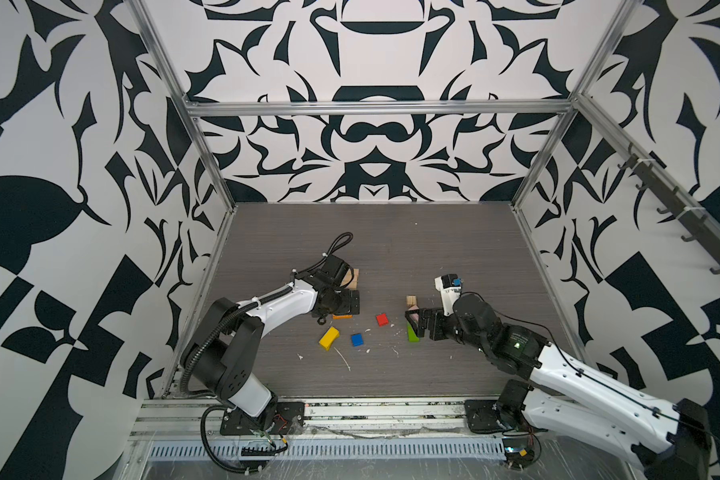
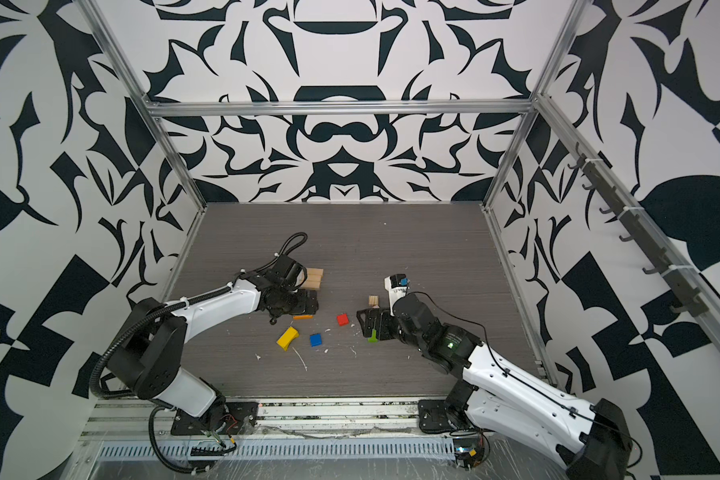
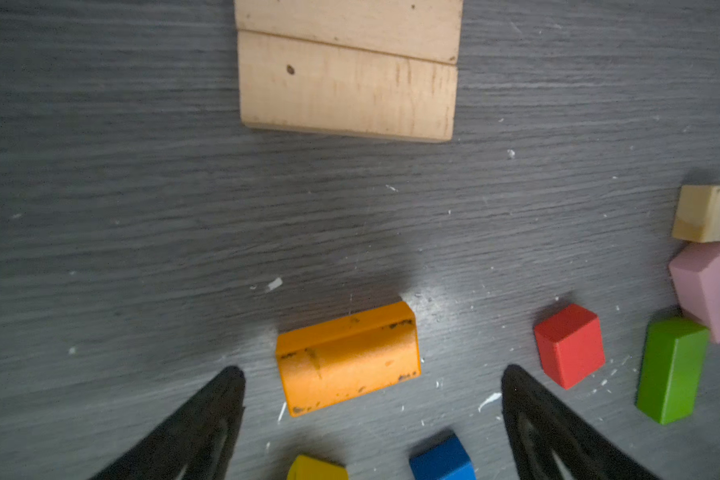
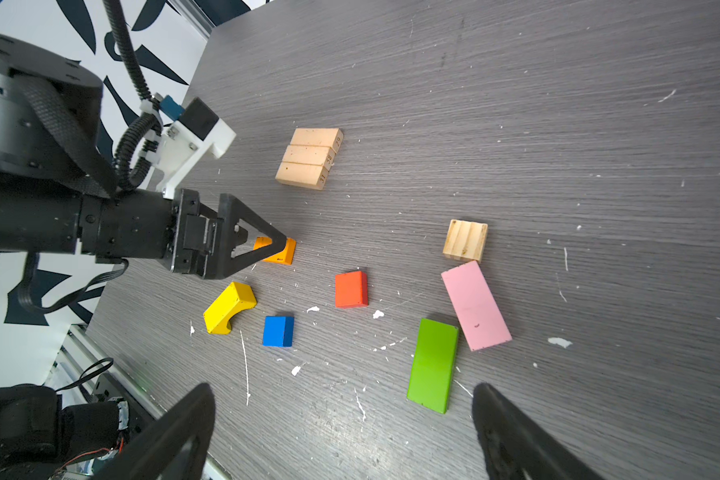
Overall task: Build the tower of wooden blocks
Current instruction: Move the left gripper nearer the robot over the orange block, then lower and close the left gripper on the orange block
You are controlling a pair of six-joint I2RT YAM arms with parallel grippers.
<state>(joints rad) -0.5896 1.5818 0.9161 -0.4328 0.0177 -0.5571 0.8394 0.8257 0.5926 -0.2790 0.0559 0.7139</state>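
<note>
We found the left pincer [image 3: 373, 374] spread wide, its tips flanking the small orange painted wooden block [image 3: 346, 357]. The block lay on the grey bench [image 4: 516, 124], near three plain tan wooden planks [image 4: 310, 158] set side by side. The right pincer [image 4: 341, 390], likewise spread, held nothing. We judged a centred, level closure on the block's end faces advisable.

Ten wood blocks [image 1: 357, 339] in all. Three tan planks [image 4: 310, 158], side by side and touching. One tan cube [image 4: 465, 241]. Six painted, one of each colour: one orange block [image 3: 348, 357], one yellow block [image 4: 229, 307], one blue block [image 4: 278, 331], one red block [image 4: 351, 289], one pink block [image 4: 476, 305], one green block [image 4: 432, 365].
</note>
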